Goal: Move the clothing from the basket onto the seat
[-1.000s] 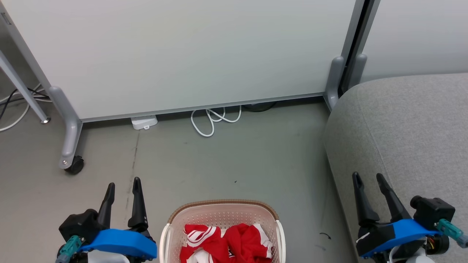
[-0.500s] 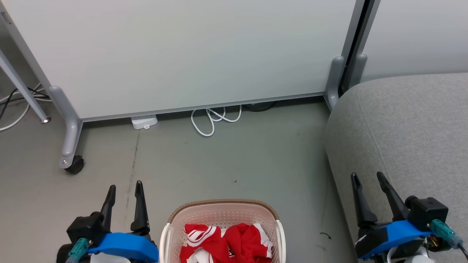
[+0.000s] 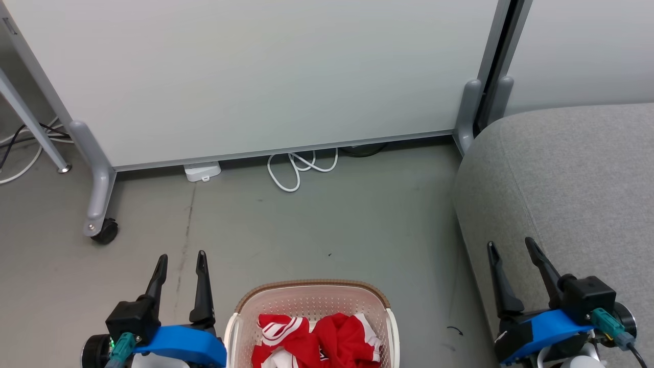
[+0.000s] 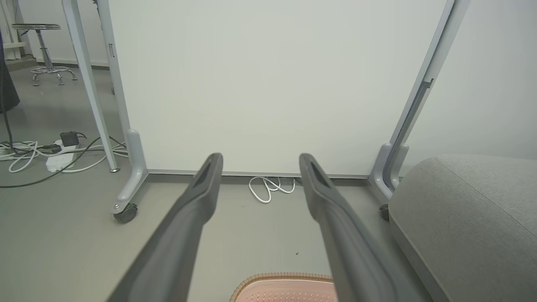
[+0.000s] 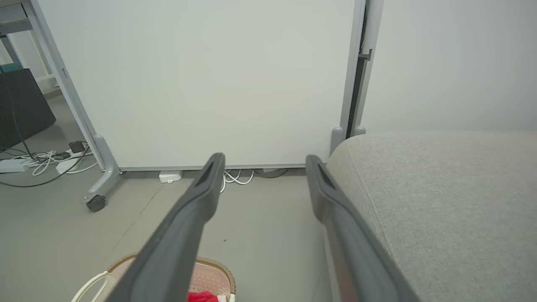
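Clothing (image 3: 327, 340), red with white trim, lies bunched inside the laundry basket (image 3: 311, 284) in the head view. The basket stands on the grey floor (image 3: 327, 225), apart from the sofa seat (image 3: 572, 179) on its right. The left gripper (image 3: 182, 257) and right gripper (image 3: 510, 244) flank it, fingers spread and empty. The left wrist view shows the basket's brown rim between parted fingers and a white cable (image 4: 268, 186) coiled below a partition panel (image 4: 260, 84). The right wrist view shows parted fingers, red cloth in the basket and the seat alongside.

Splayed right end effector (image 5: 264, 159); basket (image 5: 222, 270) below, grey seat (image 5: 440, 201) alongside.
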You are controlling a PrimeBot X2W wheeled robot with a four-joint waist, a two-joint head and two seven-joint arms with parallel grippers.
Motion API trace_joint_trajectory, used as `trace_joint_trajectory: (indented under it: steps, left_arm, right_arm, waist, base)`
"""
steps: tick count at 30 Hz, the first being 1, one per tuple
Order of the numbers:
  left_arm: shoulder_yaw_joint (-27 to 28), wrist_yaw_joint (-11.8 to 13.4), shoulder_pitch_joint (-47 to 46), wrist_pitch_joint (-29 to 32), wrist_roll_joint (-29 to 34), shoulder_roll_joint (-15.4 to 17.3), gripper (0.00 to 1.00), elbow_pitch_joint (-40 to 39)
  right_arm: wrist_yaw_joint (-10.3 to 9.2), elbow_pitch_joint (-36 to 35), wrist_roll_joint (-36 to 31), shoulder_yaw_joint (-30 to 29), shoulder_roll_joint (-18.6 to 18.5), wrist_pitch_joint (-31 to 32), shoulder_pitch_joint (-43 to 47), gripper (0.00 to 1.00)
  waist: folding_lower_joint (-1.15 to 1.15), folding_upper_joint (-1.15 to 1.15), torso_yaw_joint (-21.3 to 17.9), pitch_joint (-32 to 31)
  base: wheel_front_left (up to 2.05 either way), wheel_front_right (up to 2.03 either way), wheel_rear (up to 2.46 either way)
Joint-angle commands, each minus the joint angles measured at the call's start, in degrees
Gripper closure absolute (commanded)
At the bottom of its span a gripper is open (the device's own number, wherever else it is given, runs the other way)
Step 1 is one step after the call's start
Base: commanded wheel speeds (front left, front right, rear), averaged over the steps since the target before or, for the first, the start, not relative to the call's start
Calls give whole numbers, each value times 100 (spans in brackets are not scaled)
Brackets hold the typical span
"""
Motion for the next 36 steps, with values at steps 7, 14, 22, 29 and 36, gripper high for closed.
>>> trace_joint_trajectory:
  steps: [7,14,22,29,36]
  left_arm:
    - [-20,-7,-78,-109,329,-12,0,32]
    - [-23,35,-53,-181,578,-22,0,55]
    - [4,21,-25,-176,545,-37,0,42]
    - [25,5,-13,-176,533,-47,0,62]
    - [110,-1,-48,-174,452,-28,0,221]
  right_arm:
    - [13,15,-367,24,-40,-118,-79,0]
    - [14,33,-641,59,-42,-186,-82,0]
    - [9,31,-589,56,-41,-187,-60,0]
    - [9,23,-566,80,-41,-181,-61,0]
    - [9,-33,-532,260,-40,-164,-162,0]
  waist:
    - [0,0,-7,-15]
    - [0,0,-28,-23]
    - [0,0,-36,-36]
    - [0,0,-50,-35]
    - [0,0,-301,122]
  base:
    - [0,0,0]
    - [0,0,0]
    - [0,0,0]
    - [0,0,0]
    - [0,0,0]
